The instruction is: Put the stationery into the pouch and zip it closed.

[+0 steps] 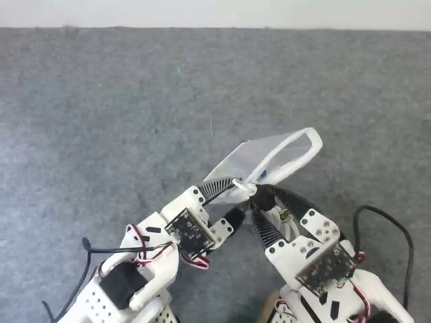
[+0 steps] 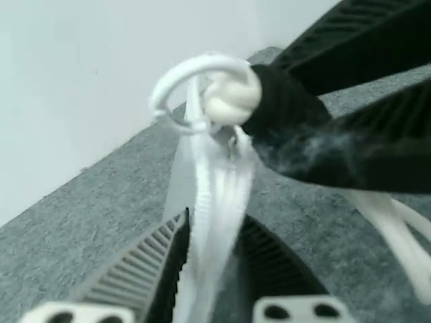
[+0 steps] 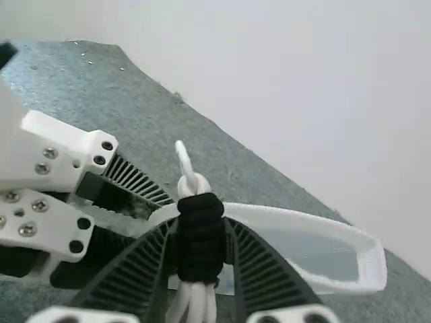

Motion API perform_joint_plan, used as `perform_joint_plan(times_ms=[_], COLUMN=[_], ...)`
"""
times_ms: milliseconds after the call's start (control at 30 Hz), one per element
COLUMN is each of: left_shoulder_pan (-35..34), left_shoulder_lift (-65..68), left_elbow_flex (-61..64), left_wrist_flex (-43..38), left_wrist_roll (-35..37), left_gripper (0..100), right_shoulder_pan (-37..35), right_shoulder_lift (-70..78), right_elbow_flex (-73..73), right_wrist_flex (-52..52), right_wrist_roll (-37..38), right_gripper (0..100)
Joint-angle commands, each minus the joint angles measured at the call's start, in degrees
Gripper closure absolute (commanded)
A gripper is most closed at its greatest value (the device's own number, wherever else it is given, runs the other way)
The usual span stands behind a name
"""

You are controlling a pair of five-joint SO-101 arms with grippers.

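Here the translucent pouch (image 1: 279, 155) is held up over the grey felt mat (image 1: 101, 101), tilted, its far end pointing toward the white wall (image 1: 202, 12) that bounds the mat. At the pouch's near corner the left gripper (image 2: 214, 229) is closing on the white zipper edge (image 2: 202, 168). Just beside it, the right gripper (image 3: 200, 232) is closed around the black-wrapped zip pull (image 3: 199, 208).
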Motion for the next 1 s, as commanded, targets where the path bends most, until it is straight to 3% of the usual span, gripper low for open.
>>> perform_joint_plan(times_ms=[0, 233, 433, 967], left_shoulder_pan=[0.4, -1.5, -7.2, -7.1], left_shoulder_lift=[-1.8, -1.8, -1.8, -1.4], left_elbow_flex=[-0.7, -2.0, -4.0, -3.6], left_wrist_flex=[-2.2, 3.6, 5.9, 6.1], left_wrist_roll=[-0.5, -0.6, -0.5, -3.0], left_gripper=[99, 99, 99, 99], right_shoulder_pan=[-0.4, 0.5, 9.9, 26.7], right_shoulder_lift=[0.3, 0.3, 0.3, 20.0], right_elbow_flex=[-3.3, -3.3, -3.3, -3.6], right_wrist_flex=[-0.1, -0.6, -3.2, -13.8], right_wrist_roll=[1.0, 0.4, -2.4, -8.5], right_gripper=[99.1, 99.1, 99.1, 99.1])
